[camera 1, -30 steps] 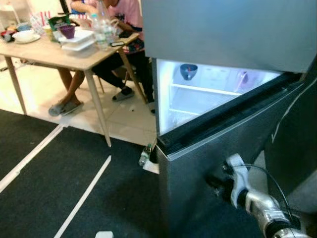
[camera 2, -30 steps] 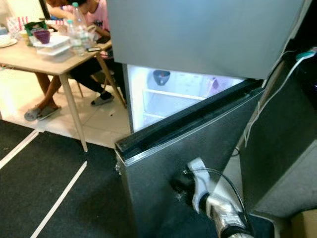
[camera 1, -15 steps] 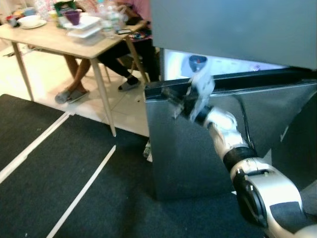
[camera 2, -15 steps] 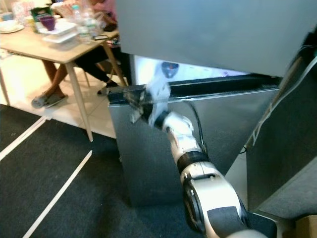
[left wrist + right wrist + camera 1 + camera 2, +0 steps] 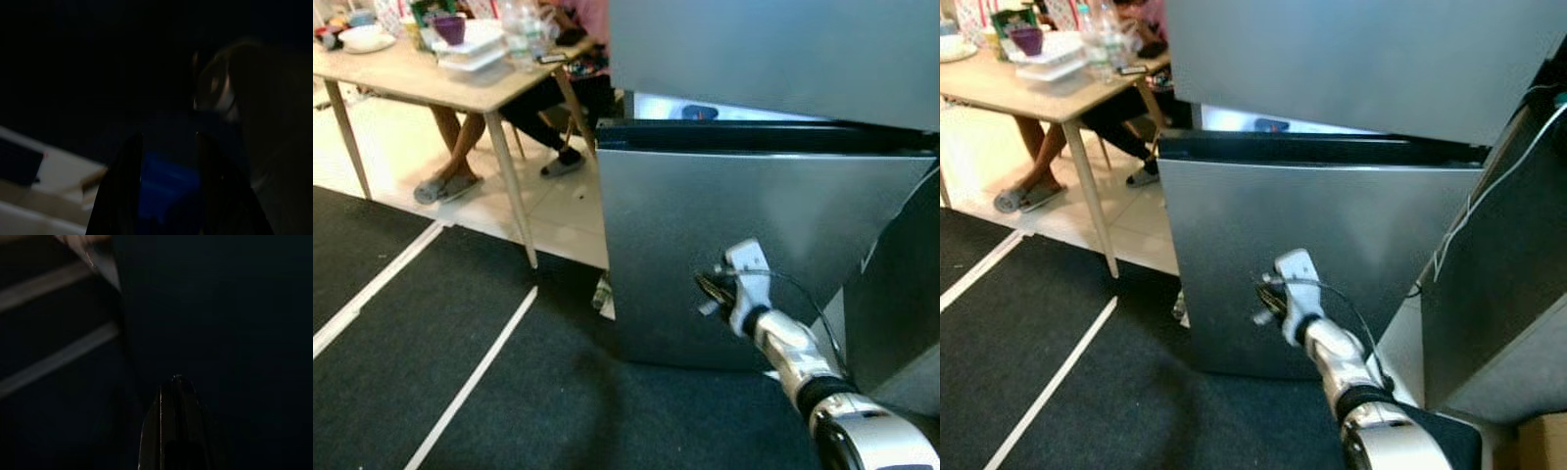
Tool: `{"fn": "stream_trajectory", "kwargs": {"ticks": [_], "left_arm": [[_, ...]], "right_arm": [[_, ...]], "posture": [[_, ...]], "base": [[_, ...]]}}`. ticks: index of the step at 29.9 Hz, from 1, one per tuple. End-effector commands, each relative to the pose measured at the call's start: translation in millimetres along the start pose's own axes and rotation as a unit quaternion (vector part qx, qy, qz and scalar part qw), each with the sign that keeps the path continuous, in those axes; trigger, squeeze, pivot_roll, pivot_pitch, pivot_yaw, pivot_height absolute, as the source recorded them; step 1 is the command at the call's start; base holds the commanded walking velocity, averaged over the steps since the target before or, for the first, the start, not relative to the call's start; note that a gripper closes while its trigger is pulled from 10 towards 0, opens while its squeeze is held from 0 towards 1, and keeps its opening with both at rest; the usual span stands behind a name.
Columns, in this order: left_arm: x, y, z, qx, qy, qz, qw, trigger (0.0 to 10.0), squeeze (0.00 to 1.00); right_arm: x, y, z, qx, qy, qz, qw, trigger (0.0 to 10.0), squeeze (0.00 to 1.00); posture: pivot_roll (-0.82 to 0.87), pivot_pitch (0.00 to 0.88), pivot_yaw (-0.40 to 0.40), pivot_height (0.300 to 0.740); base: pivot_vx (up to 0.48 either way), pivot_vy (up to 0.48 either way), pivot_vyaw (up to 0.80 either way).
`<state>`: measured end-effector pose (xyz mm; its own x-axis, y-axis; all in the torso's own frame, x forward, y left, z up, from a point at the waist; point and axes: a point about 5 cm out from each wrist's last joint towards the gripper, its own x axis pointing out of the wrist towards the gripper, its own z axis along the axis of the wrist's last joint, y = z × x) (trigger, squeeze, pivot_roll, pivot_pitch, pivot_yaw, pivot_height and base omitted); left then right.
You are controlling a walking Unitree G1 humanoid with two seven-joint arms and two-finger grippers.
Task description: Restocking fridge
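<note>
A: Where's the fridge [image 5: 764,108]?
B: Straight ahead, tall brushed-steel box w/ flat, faintly shiny faces. Lower door [image 5: 744,245] is a smooth grey slab, ajar by a thin gap; a strip of lit white interior shows above its black top edge, w/ a dark blue bowl [image 5: 701,112] just visible inside.

A: Right gripper [image 5: 710,287]?
B: At the lower door's face, about mid-height. Silver jointed arm, white wrist block, thin cable looping off it. In the right wrist view the black fingers [image 5: 176,426] look pressed together, nothing between them.

A: Left gripper [image 5: 164,196]?
B: Hangs idle in shade. Its two glossy black fingers [image 5: 122,191] sit spread apart, something blue in the gap; can't tell what.

A: Surroundings?
B: Dark carpet-like floor [image 5: 431,392] w/ pale tape lines. Beyond it, pale tile and a light wood table [image 5: 421,83] on slim tapered legs; purple cup [image 5: 449,29] and white dishes [image 5: 475,54] near its fridge-side edge. People sit behind, legs [image 5: 455,157] showing under it.
</note>
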<state>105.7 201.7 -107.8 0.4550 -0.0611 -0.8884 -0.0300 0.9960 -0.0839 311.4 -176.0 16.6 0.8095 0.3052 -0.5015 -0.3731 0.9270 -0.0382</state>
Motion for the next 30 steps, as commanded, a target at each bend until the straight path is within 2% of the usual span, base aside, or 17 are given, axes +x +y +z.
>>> {"fn": "stream_trajectory", "kwargs": {"ticks": [1,2,3,5,6,8,9,10,11,13,15,17,24,27,28,29,30], "left_arm": [[0.0,-4.9,-6,0.002,0.009,-0.007,1.000,10.0,0.00],[0.5,-4.5,-3,0.003,0.007,-0.005,1.000,10.0,0.00],[0.5,-4.5,-3,0.003,0.007,-0.005,1.000,10.0,0.00],[0.8,-0.8,1,0.001,0.004,0.006,1.000,10.0,0.00],[0.8,-0.8,1,0.001,0.004,0.006,1.000,10.0,0.00],[-0.3,3.4,0,0.008,0.008,0.007,1.000,10.0,0.00],[-0.9,5.7,0,0.010,0.010,0.008,1.000,10.0,0.00],[-0.9,5.7,0,0.010,0.010,0.008,1.000,10.0,0.00],[-1.5,8.0,-1,0.008,0.013,0.010,1.000,10.0,0.00],[-1.5,8.0,-1,0.008,0.013,0.010,1.000,10.0,0.00],[-1.3,9.1,1,-0.004,0.009,0.012,1.000,10.0,0.00],[-0.8,11.1,6,-0.002,0.003,0.016,1.000,10.0,0.00],[0.2,15.6,17,-0.011,-0.012,0.029,0.999,10.0,0.00],[0.0,17.3,18,-0.008,-0.010,0.029,0.999,10.0,0.00],[-0.6,20.4,18,-0.008,-0.007,0.033,0.999,10.0,0.00],[-0.9,23.4,21,-0.005,-0.006,0.036,0.999,10.0,0.00],[-1.1,27.1,26,-0.009,-0.012,0.042,0.999,10.0,0.00]], "right_arm": [[-7.4,-2.7,-26,0.006,0.053,-0.021,0.998,10.0,0.00],[-17.7,-7.3,-50,0.019,0.096,-0.044,0.994,10.0,0.00],[-17.7,-7.3,-50,0.019,0.096,-0.044,0.994,10.0,0.00],[-39.4,-9.3,-93,0.039,0.169,-0.071,0.982,10.0,0.00],[-39.4,-9.3,-93,0.039,0.169,-0.071,0.982,10.0,0.00],[-58.7,-1.2,-128,0.047,0.226,-0.075,0.970,10.0,0.00],[-68.0,4.9,-144,0.035,0.255,-0.070,0.964,10.0,0.00],[-68.0,4.9,-144,0.035,0.255,-0.070,0.964,10.0,0.00],[-84.2,16.5,-169,0.007,0.304,-0.059,0.951,10.0,0.00],[-84.2,16.5,-169,0.007,0.304,-0.059,0.951,10.0,0.00],[-95.7,26.4,-185,0.002,0.335,-0.044,0.941,10.0,0.00],[-99.0,31.0,-190,0.007,0.343,-0.039,0.939,10.0,0.00],[-101.6,32.9,-193,0.011,0.348,-0.040,0.937,10.0,0.00],[-99.3,29.4,-190,0.012,0.342,-0.047,0.938,10.0,0.00],[-95.7,24.6,-185,0.010,0.336,-0.060,0.940,10.0,0.00],[-87.8,19.5,-175,0.021,0.319,-0.074,0.944,10.0,0.00],[-80.5,17.0,-166,0.010,0.309,-0.073,0.948,10.0,0.00]], "posture": [[-0.01,0.062,0.013,0.740],[-0.01,0.059,0.010,0.740],[-0.01,0.059,0.010,0.740],[-0.01,0.046,0.016,0.740],[-0.01,0.046,0.016,0.740],[-0.02,0.031,0.029,0.740],[-0.02,0.029,0.035,0.740],[-0.02,0.029,0.035,0.740],[-0.01,0.023,0.043,0.740],[-0.01,0.023,0.043,0.740],[-0.01,0.006,0.043,0.740],[0.01,0.000,0.029,0.740],[0.01,0.000,0.024,0.740],[0.01,0.000,0.032,0.740],[0.00,0.000,0.052,0.740],[0.01,0.000,0.031,0.740],[0.04,0.000,0.020,0.740]], "base": [[0.000,0.000,0.00],[0.000,0.000,0.00],[0.000,0.000,0.00],[0.000,0.000,0.00],[0.000,0.000,0.00],[0.000,0.000,0.00],[0.244,0.000,0.00],[0.244,0.000,0.00],[0.255,0.000,0.00],[0.255,0.000,0.00],[0.253,0.000,0.00],[0.255,0.000,0.00],[0.254,0.000,0.00],[0.251,0.000,0.00],[0.251,0.000,0.00],[0.274,0.000,0.00],[0.274,0.000,0.00]]}}
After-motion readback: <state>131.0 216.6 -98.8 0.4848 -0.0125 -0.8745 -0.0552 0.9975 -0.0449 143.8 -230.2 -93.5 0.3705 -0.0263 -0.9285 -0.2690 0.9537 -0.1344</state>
